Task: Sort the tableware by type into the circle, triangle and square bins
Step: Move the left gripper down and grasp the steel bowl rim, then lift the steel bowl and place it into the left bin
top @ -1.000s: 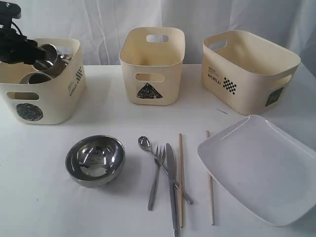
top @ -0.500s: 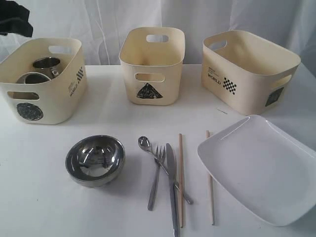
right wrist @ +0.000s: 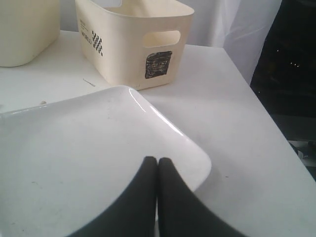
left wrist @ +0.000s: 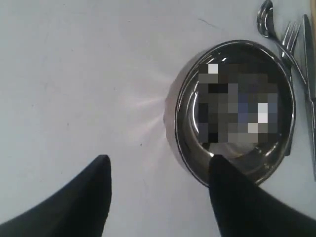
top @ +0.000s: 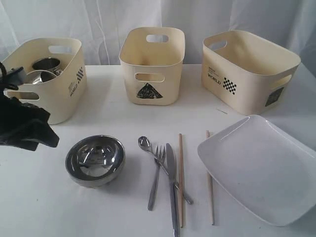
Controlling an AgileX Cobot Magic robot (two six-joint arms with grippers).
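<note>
Hanging just beside the steel bowl (top: 95,159) on the tabletop (top: 98,212), the left claw (left wrist: 158,168) has its fingers spread wide apart and grips nothing. Between the bowl and the plate (top: 256,168) lie the spoon (top: 144,143), fork (top: 156,173), knife (top: 171,182) and two chopsticks (top: 180,173). The right claw (right wrist: 157,165) is pressed together, empty, short of the plate. Behind the bowl, two mugs (top: 47,64) sit in the circle bin (top: 64,98).

Your left gripper (left wrist: 159,162): jaws spread wide, aimed downward, hanging low at the scene's left edge | your right gripper (right wrist: 157,165): fingers (right wrist: 143,197) pressed flat together, angled forward and down.
</note>
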